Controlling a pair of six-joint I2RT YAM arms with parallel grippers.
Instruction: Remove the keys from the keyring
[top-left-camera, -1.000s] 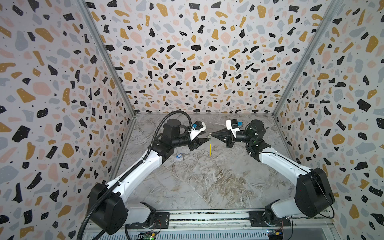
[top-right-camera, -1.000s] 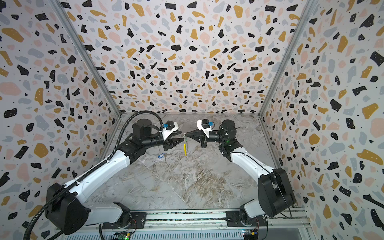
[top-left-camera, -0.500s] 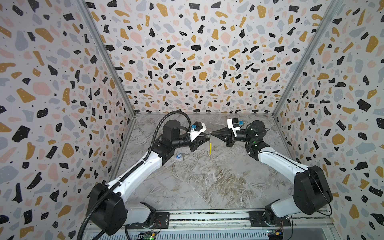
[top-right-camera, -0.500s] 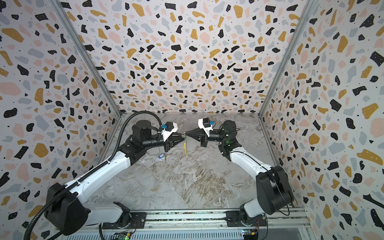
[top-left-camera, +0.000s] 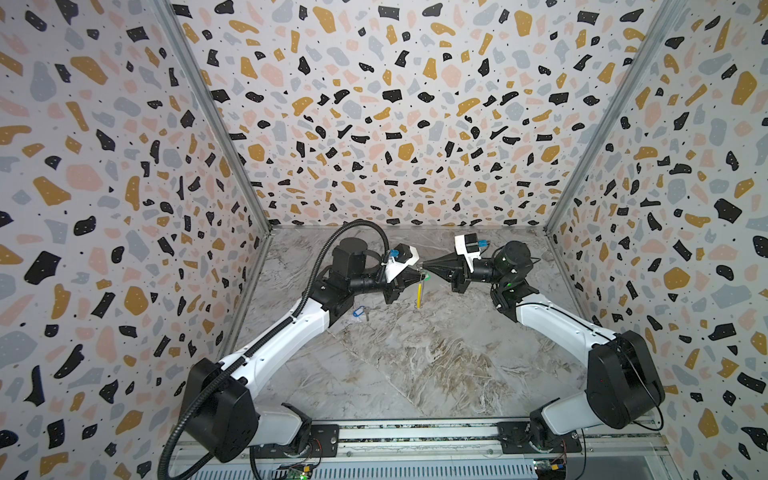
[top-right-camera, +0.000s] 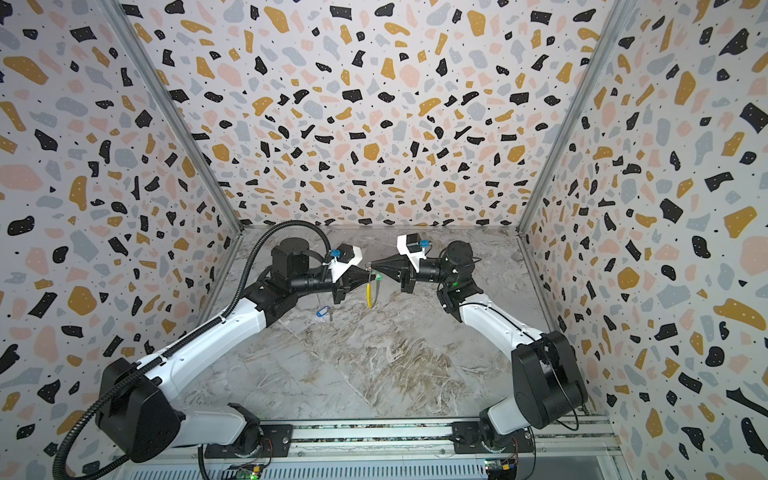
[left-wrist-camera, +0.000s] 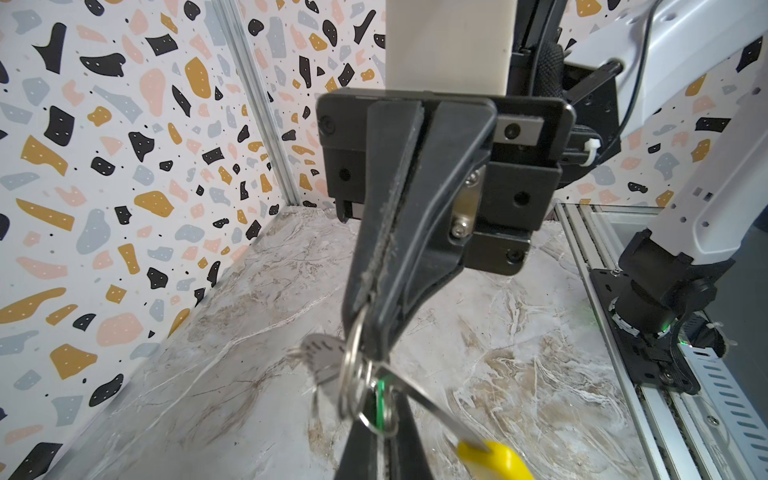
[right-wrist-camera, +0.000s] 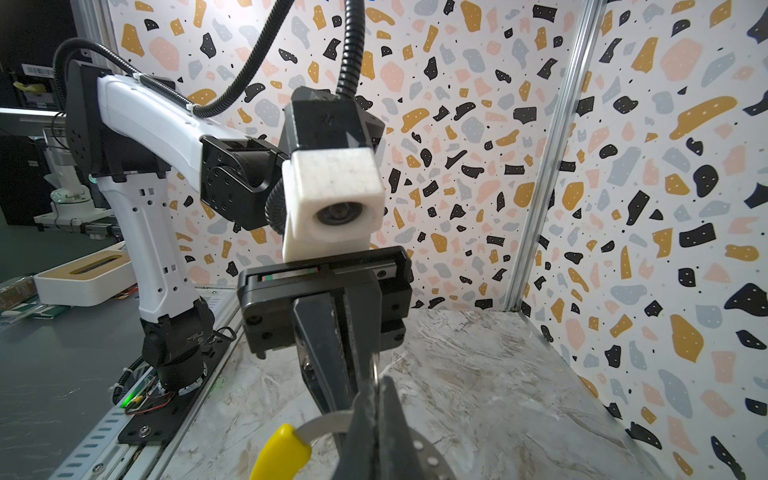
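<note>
Both grippers meet tip to tip above the back middle of the table. My right gripper (top-left-camera: 422, 264) (right-wrist-camera: 377, 384) is shut on the thin metal band of the keyring (left-wrist-camera: 432, 405). The ring's yellow sleeve (top-left-camera: 419, 293) (top-right-camera: 370, 296) (right-wrist-camera: 282, 453) hangs below the tips. My left gripper (top-left-camera: 419, 275) (left-wrist-camera: 379, 415) is shut on the green tag (left-wrist-camera: 379, 395) of one silvery key (left-wrist-camera: 322, 357), which still hangs on the ring by small split rings (left-wrist-camera: 353, 374). The other key, with its blue tag (top-left-camera: 359, 311) (top-right-camera: 323, 311), lies loose on the table under my left forearm.
Terrazzo-patterned walls (top-left-camera: 395, 124) close in the marble table (top-left-camera: 415, 365) on three sides. A metal rail (top-left-camera: 415, 436) carrying both arm bases runs along the front edge. The left arm's black cable hose (top-left-camera: 357, 226) arches over its wrist.
My left gripper's fingers have shut on the green tag. The right gripper stays shut on the keyring and has shifted slightly. The blue-tagged key has not moved.
</note>
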